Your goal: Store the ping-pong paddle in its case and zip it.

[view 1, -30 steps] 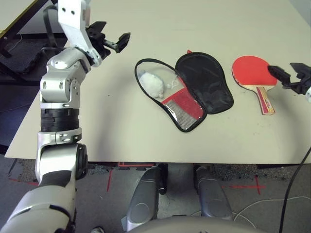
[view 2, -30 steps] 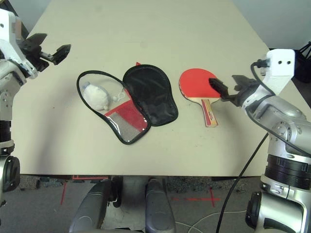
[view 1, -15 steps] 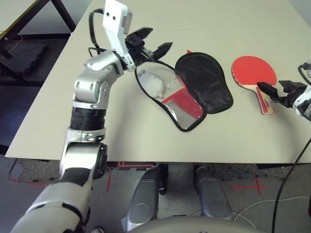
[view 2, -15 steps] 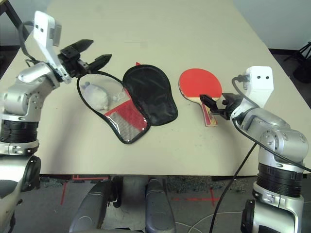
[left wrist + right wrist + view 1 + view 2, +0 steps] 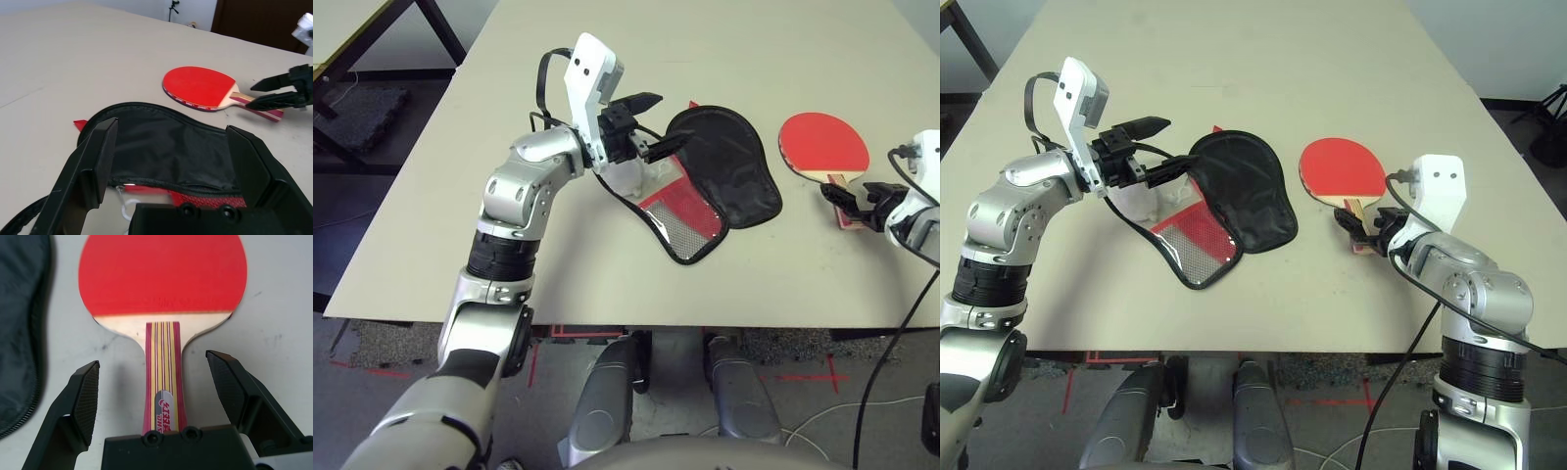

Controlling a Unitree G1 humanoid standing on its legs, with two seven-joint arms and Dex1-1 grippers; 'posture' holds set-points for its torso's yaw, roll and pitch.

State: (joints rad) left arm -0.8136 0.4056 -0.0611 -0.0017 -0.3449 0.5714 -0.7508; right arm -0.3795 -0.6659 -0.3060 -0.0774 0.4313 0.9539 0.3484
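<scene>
The pale, flat, broad surface (image 5: 607, 284) carried all items. The paddle-shaped fabric case (image 5: 1244, 191) lay opened out flat, its black half beside the clear, mesh and red half, the white fluffy pom-pom (image 5: 1134, 202) near the left end effector. The ping-pong paddle (image 5: 1337, 168), round with red rubber and a striped wooden handle, lay flat, apart from the case, on its right-hand side. The robot's black two-fingered left end effector (image 5: 1157, 152) was spread above the case; the matching right end effector (image 5: 155, 391) was spread, its fingers on either side of the paddle's handle.
</scene>
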